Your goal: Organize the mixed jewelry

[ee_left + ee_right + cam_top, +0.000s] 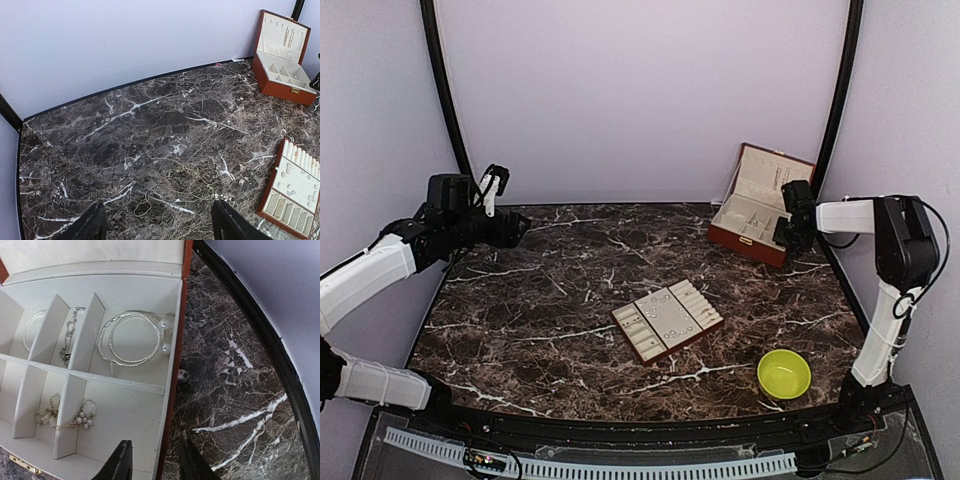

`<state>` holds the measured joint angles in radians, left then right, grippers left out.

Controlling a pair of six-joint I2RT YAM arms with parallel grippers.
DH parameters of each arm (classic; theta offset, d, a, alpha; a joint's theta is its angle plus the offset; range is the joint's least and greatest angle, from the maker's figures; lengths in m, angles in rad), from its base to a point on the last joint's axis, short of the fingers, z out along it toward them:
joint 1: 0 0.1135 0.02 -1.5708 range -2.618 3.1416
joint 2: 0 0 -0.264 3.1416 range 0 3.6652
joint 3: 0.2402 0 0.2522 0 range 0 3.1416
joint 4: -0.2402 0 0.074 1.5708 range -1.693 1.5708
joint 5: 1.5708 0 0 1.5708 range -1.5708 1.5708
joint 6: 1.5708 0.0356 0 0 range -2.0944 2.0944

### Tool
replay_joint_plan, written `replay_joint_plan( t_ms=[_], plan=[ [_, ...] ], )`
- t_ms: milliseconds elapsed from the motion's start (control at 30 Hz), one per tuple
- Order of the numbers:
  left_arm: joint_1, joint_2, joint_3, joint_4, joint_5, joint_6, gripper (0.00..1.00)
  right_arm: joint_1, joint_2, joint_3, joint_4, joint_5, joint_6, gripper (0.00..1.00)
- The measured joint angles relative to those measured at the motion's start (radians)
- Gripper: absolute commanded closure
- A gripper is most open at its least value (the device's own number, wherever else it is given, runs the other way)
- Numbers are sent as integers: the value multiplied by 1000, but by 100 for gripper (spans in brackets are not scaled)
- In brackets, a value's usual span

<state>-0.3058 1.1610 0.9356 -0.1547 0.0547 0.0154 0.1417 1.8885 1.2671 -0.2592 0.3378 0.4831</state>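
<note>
Your left gripper [159, 212] hangs wide above the chain loop [145, 207] on the far-left marble [150, 115]: light, limp, slippery, so pinch a bunched strand; your right gripper [155, 452] straddles the box [172, 390] wall, grip unclear.

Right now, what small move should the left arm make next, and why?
Probably lower the left end effector straight down toward the thin chain loop. Its jaws stand wide open and hold nothing. The loop lies loose on the marble table, roughly in line with the gap between them and well apart from the compartment tray.
</note>
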Motion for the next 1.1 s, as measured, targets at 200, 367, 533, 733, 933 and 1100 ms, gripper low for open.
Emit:
replay_joint_plan(
  t_ms=[200, 367, 533, 733, 933, 1100],
  plan=[
    [0, -1, -3, 0, 9, 0, 26, 0, 31, 0, -9, 11, 3, 75],
    [0, -2, -3, 0, 14, 0, 26, 0, 32, 1, -5, 14, 3, 84],
    [0, -6, -3, 1, 19, -1, 26, 0, 32, 0, -2, 4, 10, 92],
    [0, -9, -3, 1, 26, -1, 26, 10, 31, -4, 3, 14, 9, 100],
    [0, -9, -4, 2, 31, -1, 26, 58, 31, -4, -3, 38, 8, 100],
    [0, -9, -4, 2, 31, -1, 26, 126, 31, -2, -4, 30, 5, 100]
  ],
)
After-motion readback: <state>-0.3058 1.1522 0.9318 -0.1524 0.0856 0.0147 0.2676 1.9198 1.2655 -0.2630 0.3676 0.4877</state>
